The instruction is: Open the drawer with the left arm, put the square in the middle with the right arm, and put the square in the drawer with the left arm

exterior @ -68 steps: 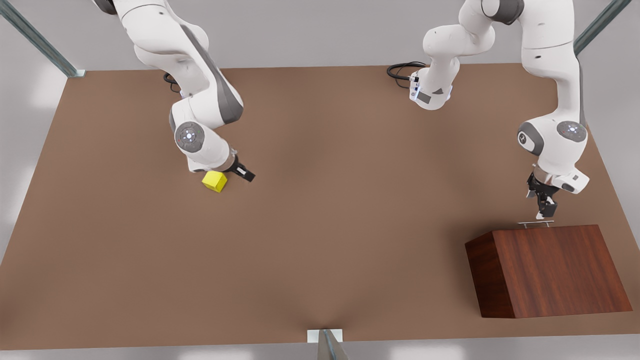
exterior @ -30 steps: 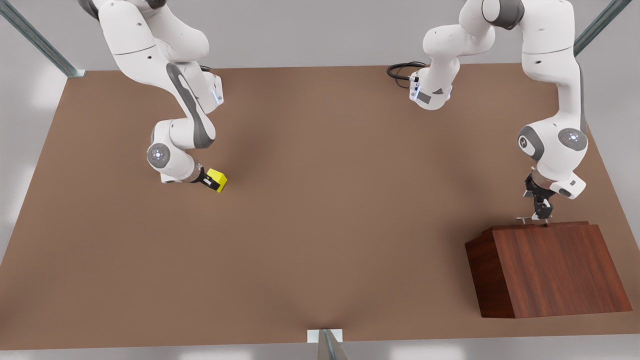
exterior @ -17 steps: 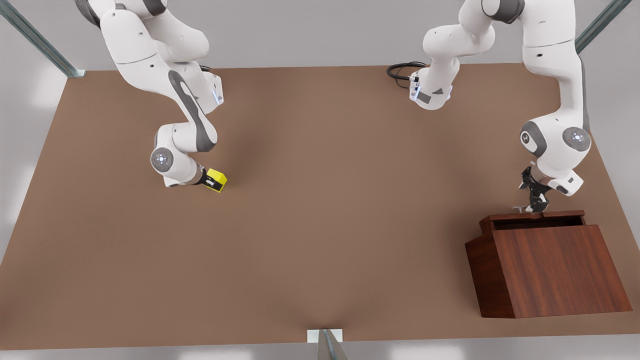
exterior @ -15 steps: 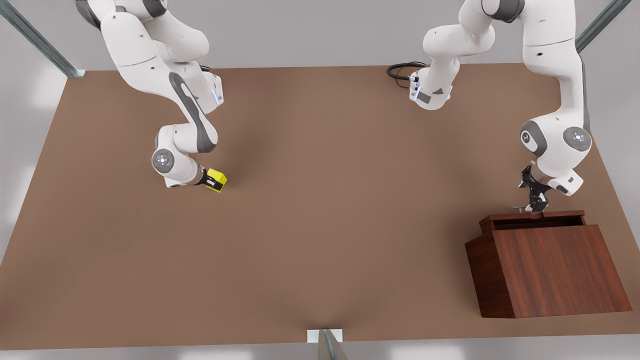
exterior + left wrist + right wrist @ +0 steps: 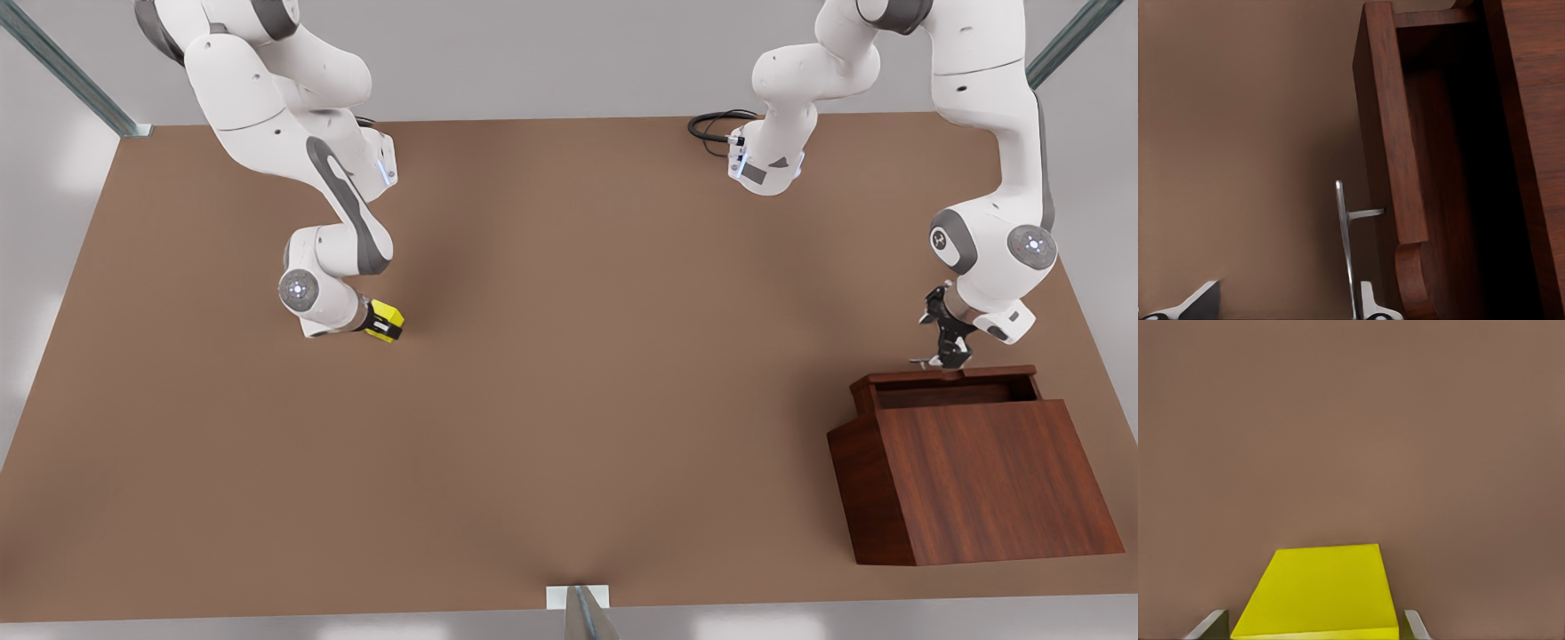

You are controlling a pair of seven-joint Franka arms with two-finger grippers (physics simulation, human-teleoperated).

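At about nine o'clock on the plain matte brown tabletop (image 5: 569, 373) in the front view, the right arm's black two-finger gripper (image 5: 384, 322) is clamped on the small bright yellow cube (image 5: 388, 314), with the fingers showing beyond the white wrist. The right wrist view supplies what that angle lacks: the yellow cube (image 5: 1319, 593) sits between two grey fingertips (image 5: 1413, 625), one at each flank, with bare tabletop (image 5: 1351, 427) beyond it; whether the cube rests on the surface or is lifted cannot be told. At about four o'clock in the front view stands the dark reddish-brown grained wooden box (image 5: 973, 480), its shallow drawer (image 5: 944, 384) slid partly out toward twelve o'clock. The left arm's black gripper (image 5: 949, 353) is at the drawer's front edge, too small there to read. The left wrist view shows the thin silver bar handle (image 5: 1344, 247) lying just beside one fingertip (image 5: 1373, 304), the other fingertip (image 5: 1197, 301) well apart, so the jaws stand spread; contact with the bar cannot be told. The drawer's interior (image 5: 1451, 167) is in deep shadow. A black cable (image 5: 711, 126) coils near one o'clock.
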